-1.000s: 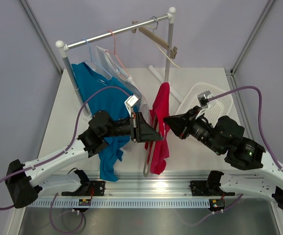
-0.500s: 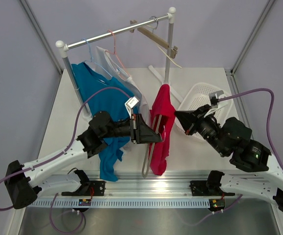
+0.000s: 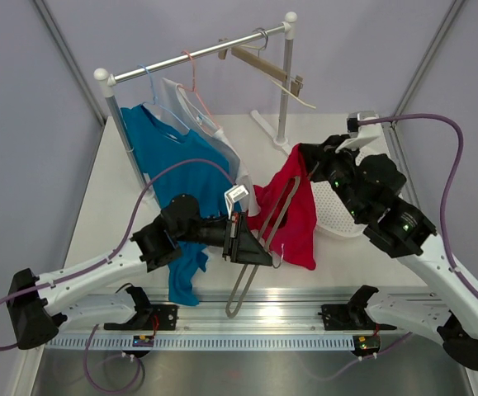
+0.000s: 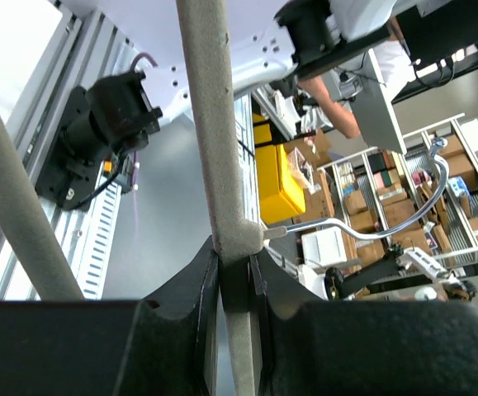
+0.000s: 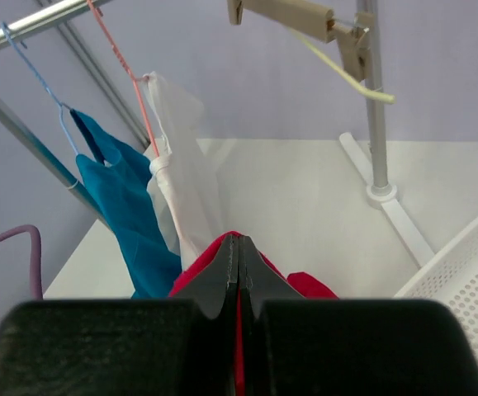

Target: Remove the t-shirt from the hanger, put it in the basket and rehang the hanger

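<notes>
The red t-shirt (image 3: 298, 221) hangs stretched between my two grippers over the table's middle. My left gripper (image 3: 255, 246) is shut on the grey padded hanger (image 3: 247, 285) near its neck; in the left wrist view the grey bar (image 4: 212, 140) runs between the closed fingers (image 4: 191, 290), with the metal hook (image 4: 362, 221) to the right. The hanger's upper arm (image 3: 286, 196) lies partly inside the shirt. My right gripper (image 3: 305, 155) is shut on the shirt's top edge, raised toward the back right. In the right wrist view the red cloth (image 5: 309, 285) is pinched between the closed fingers (image 5: 220, 271).
A metal rail on two white posts (image 3: 285, 82) carries a blue t-shirt (image 3: 160, 157), a white garment (image 3: 204, 125) and a bare wooden hanger (image 3: 265, 66). A white perforated basket (image 3: 343, 221) lies at the right, under my right arm.
My right gripper has moved up and back to the right, pulling the red t-shirt with it. The shirt has spread sideways and the hanger has tilted, its lower end swinging toward the near edge.
</notes>
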Action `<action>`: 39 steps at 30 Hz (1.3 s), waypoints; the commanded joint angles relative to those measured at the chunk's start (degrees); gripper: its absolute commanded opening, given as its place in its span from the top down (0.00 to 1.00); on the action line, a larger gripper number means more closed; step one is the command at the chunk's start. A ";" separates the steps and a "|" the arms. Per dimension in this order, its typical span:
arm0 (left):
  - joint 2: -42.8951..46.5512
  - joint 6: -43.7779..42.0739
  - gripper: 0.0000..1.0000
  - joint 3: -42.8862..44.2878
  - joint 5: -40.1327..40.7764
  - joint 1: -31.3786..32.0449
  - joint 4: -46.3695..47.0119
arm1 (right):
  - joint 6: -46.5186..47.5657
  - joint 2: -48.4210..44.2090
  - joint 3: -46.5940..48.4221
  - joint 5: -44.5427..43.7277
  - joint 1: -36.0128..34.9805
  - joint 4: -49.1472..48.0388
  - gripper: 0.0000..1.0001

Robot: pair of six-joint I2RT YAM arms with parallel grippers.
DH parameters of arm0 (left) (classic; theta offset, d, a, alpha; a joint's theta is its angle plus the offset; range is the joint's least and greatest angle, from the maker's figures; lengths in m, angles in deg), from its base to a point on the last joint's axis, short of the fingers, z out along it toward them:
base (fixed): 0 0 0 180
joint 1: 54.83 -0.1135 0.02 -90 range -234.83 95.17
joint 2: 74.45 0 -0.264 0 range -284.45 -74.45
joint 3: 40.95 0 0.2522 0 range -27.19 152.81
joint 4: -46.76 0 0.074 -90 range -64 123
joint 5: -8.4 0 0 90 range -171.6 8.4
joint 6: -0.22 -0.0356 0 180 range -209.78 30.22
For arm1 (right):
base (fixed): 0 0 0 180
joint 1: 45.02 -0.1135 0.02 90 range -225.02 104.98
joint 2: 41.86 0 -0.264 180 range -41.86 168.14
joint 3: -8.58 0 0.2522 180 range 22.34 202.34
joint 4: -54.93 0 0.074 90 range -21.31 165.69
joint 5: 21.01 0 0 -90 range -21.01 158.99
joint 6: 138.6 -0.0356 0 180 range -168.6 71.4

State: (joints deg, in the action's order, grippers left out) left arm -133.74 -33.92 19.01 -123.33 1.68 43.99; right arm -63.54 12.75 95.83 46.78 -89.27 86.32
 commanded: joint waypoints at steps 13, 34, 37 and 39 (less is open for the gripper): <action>13.48 -11.02 1.00 5.56 -1.98 1.67 -6.57 | 10.27 2.78 23.84 -4.32 2.59 -3.39 1.00; 18.16 -14.02 1.00 5.49 8.33 1.67 -9.49 | 32.96 29.94 56.88 -8.72 16.20 -5.67 1.00; 17.02 -14.37 1.00 5.66 8.51 1.67 -9.49 | 30.24 29.59 54.74 -6.44 20.16 -6.29 1.00; 16.22 -14.63 1.00 6.01 8.34 1.67 -9.49 | 29.88 30.03 56.22 -5.82 21.65 -6.03 1.00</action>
State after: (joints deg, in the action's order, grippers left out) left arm -116.58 -46.95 24.30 -116.25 3.08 31.88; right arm -32.59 44.81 149.62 37.70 -69.86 83.47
